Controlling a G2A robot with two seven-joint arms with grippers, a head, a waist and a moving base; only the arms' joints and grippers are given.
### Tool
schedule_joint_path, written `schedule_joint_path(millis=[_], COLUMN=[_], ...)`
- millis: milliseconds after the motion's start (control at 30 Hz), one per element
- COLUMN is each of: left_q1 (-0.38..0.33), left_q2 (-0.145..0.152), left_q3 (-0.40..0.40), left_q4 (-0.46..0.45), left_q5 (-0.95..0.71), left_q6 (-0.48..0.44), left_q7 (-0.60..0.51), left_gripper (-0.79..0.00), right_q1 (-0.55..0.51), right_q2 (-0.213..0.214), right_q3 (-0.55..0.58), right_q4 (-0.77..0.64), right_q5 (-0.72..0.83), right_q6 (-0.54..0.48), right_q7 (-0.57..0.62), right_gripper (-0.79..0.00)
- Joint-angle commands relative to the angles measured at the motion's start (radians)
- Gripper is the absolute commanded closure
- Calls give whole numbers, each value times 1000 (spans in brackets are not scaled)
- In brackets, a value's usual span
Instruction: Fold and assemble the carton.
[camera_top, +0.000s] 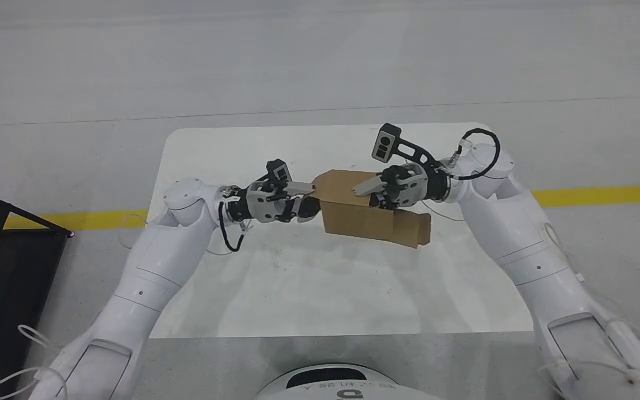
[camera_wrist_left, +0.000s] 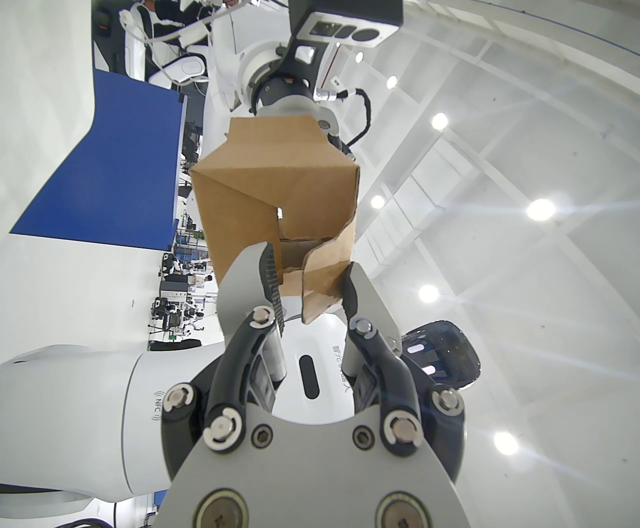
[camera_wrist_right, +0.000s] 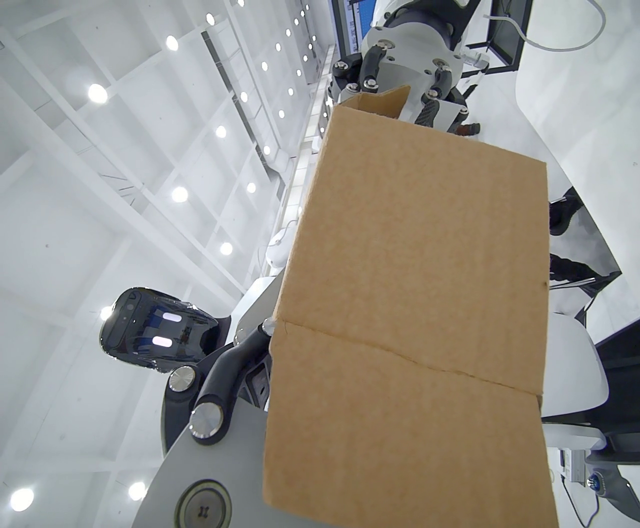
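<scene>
A brown carton (camera_top: 365, 208) sits between the robot's two arms above the white desk (camera_top: 300, 290), the right gripper (camera_top: 375, 188) with jaws clamped on its top panel, the left gripper (camera_wrist_left: 307, 272) with jaws parted astride an end flap.

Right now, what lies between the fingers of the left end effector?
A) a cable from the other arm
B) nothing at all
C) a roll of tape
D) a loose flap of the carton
D: in the left wrist view a curled flap of the carton sits between the spread fingers of the left end effector.
</scene>
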Motion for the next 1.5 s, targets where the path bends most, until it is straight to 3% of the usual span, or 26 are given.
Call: schedule_joint_path(millis=[0, 667, 1467], left_q1=[0, -10, -18], left_q2=[0, -3, -5], left_q3=[1, 24, -7], left_q4=[3, 7, -5], left_q5=[2, 37, -2], left_q6=[-1, 5, -40], left_q7=[0, -1, 32], left_gripper=[-249, -277, -259], right_q1=[0, 0, 6], right_q2=[0, -2, -1], right_q3=[0, 0, -17], right_q4=[1, 6, -11], right_q5=[3, 21, -14], right_q6=[1, 1, 9], right_q7=[-1, -1, 19], right_gripper=[0, 0, 0])
